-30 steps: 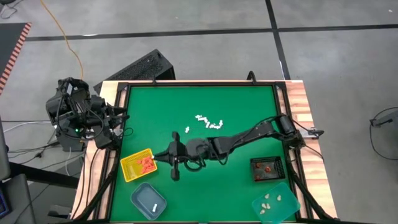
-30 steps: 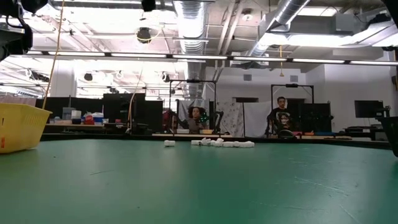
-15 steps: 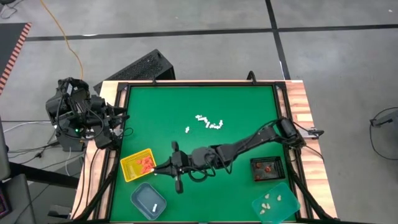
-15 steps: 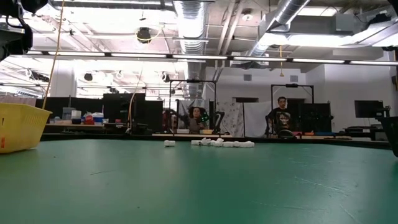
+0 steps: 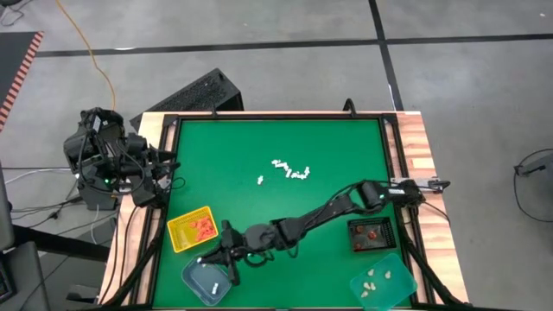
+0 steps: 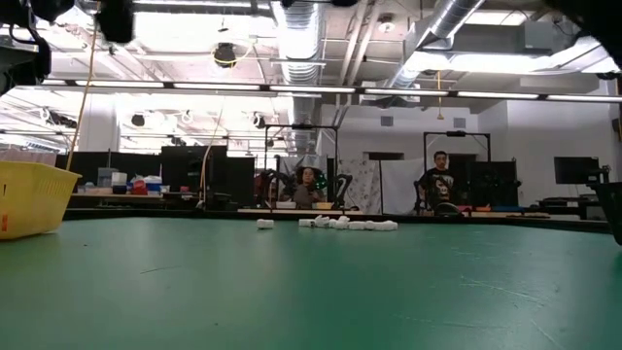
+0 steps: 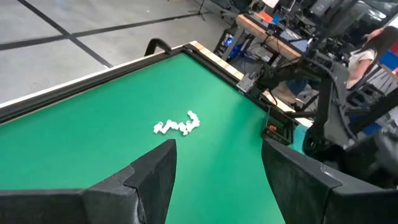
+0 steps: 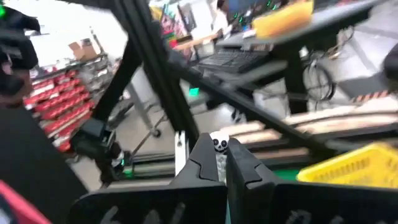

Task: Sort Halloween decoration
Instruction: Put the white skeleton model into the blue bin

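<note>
My right gripper reaches across the table to the near left, by the far rim of the blue tray. It is shut on a tiny white decoration with a dark-eyed head. Several more white decorations lie loose on the green mat; they also show in the low view and the left wrist view. Orange-red ones lie in the yellow tray. My left gripper waits open beyond the table's left edge. My right gripper pinches the white decoration's lower body between its two fingertips. The head stands out past the fingertips. The fingers point about level, coming from the table's right side. The decoration is lifted clear of the mat.
One white piece lies in the blue tray. A black tray with red pieces and a teal tray with cream pieces stand at the near right. The mat's far part is open. People sit in the room beyond.
My right gripper has swung toward the table's near left corner and sunk, passing the yellow tray and arriving at the blue tray. It has stayed shut on the white decoration, and the wrist has rolled a little.
</note>
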